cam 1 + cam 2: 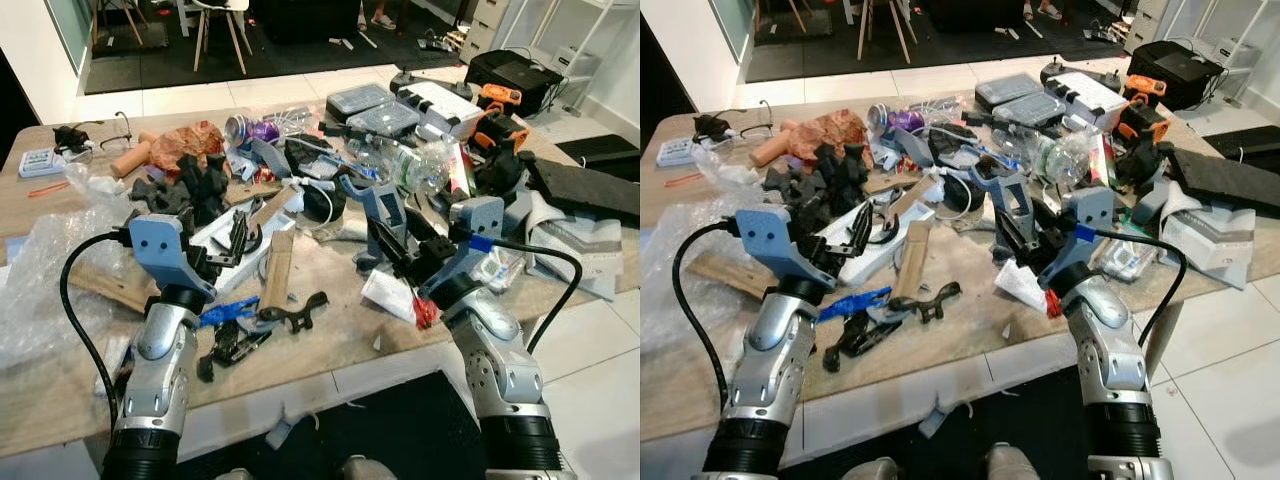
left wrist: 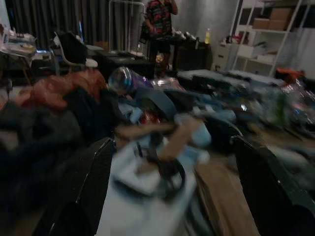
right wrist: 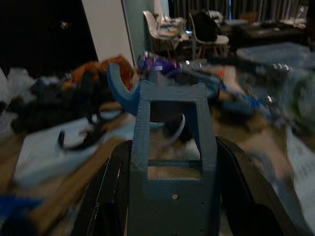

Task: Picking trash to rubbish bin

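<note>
A wide wooden desk [image 1: 330, 350] carries a big heap of mixed things. On its left edge lies a sheet of clear bubble wrap [image 1: 40, 270]. Near the far left side there is a crumpled brown paper [image 1: 190, 143], and beside it a crushed purple can [image 1: 250, 129]. On the right part of the heap lies a clear plastic bottle [image 1: 415, 165].

Between the two arms lies a wooden block [image 1: 277, 270], and just beside it a white flat box [image 1: 235, 250] with black clips on it.

The right pincer [image 1: 392, 243] is pinching a blue-grey printed bracket [image 1: 385, 208], which stands upright above the desk in the middle of the heap; in the right wrist view the bracket [image 3: 172, 162] sits between both black fingers [image 3: 106, 196].

The left pincer [image 1: 237, 238] hangs over the white box with its fingers [image 2: 81, 189] spread wide, holding nothing.

Near the front edge lie a small blue piece [image 1: 228, 312] and a black bracket [image 1: 295, 312].
</note>
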`<state>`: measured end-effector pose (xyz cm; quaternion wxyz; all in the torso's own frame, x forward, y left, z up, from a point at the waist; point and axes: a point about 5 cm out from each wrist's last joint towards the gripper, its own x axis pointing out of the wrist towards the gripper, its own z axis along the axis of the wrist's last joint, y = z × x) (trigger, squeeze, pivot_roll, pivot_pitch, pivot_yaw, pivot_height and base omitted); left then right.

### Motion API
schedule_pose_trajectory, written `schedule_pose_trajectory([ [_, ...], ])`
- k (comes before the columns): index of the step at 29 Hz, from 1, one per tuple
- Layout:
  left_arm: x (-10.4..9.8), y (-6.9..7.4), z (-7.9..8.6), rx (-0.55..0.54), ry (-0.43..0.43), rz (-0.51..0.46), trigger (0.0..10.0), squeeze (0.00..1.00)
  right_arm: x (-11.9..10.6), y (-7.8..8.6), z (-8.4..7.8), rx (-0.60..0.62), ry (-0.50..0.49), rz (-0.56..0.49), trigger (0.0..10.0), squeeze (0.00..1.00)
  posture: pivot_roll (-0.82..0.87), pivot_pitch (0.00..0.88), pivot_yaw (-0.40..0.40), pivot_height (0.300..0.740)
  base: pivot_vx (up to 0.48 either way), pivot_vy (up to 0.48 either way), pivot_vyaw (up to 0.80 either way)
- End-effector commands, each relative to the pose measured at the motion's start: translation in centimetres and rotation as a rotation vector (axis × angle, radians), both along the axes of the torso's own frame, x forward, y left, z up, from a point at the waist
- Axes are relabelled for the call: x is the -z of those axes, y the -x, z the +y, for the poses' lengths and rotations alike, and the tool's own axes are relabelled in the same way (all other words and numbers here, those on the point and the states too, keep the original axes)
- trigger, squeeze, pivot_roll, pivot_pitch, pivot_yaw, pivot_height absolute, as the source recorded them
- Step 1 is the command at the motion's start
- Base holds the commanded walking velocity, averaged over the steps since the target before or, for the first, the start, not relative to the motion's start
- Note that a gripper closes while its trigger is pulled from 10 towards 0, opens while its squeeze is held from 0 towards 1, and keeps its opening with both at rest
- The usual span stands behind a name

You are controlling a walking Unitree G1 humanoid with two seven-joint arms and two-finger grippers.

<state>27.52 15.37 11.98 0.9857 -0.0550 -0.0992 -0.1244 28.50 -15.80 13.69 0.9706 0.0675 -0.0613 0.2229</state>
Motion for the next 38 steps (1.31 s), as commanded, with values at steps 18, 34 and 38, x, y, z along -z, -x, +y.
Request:
schedule_pose_trajectory([
  [18,0.47,0.77,-0.67,0.049,0.005,0.011,10.0,0.0,-0.19,0.84,0.12,-0.001,0.029,-0.025,10.0,0.0,-0.01,0.0,-0.039,0.74,-0.361,0.0,0.0],
  [34,0.53,0.65,-0.73,0.067,0.007,0.01,10.0,0.0,-0.2,0.41,0.23,-0.02,0.005,0.008,10.0,0.0,0.0,0.0,-0.038,0.74,-0.361,0.0,0.0],
  [38,0.52,0.63,-0.75,0.072,0.014,0.01,10.0,0.0,-0.12,0.39,0.3,-0.028,0.001,0.022,10.0,0.0,0.0,0.0,-0.036,0.74,-0.32,0.0,0.0],
])
